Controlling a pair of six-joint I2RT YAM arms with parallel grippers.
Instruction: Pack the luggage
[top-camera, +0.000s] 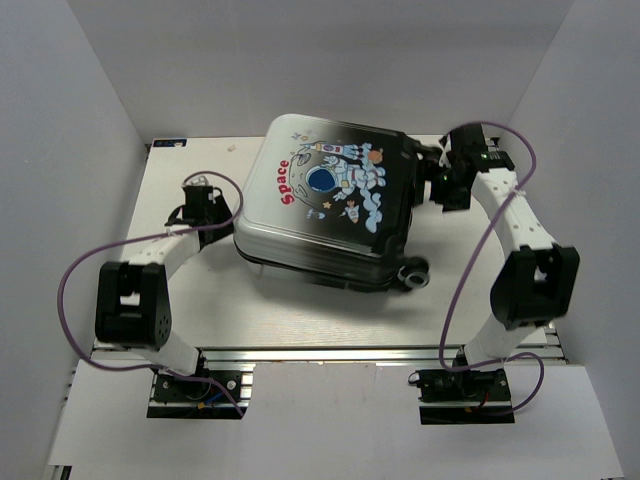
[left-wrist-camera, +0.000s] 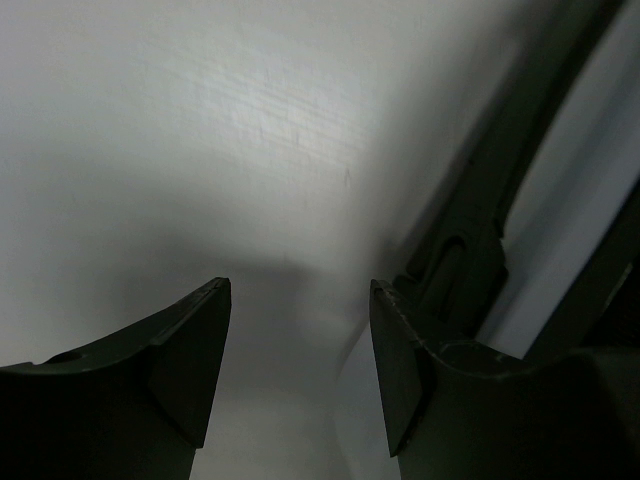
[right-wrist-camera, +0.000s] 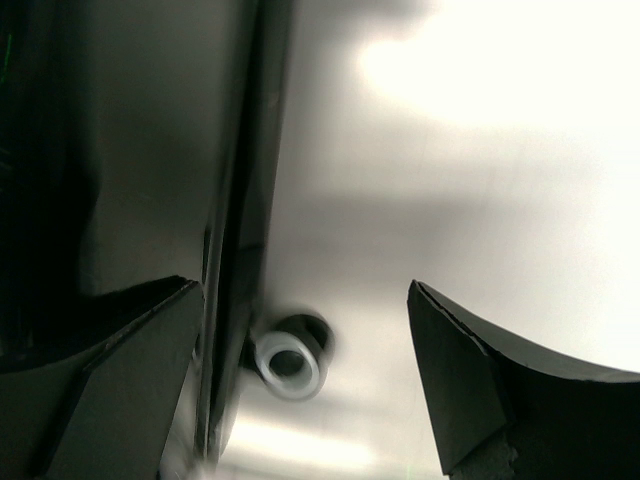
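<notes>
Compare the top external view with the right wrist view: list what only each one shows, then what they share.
Only top external: the astronaut print and red "Space" word on the luggage, its closed lid, and the left gripper beside its left side. Only right wrist: the right gripper up close, fingers spread apart, with a blurred ring-shaped part between them. Both: the luggage's dark shell and the white table.
</notes>
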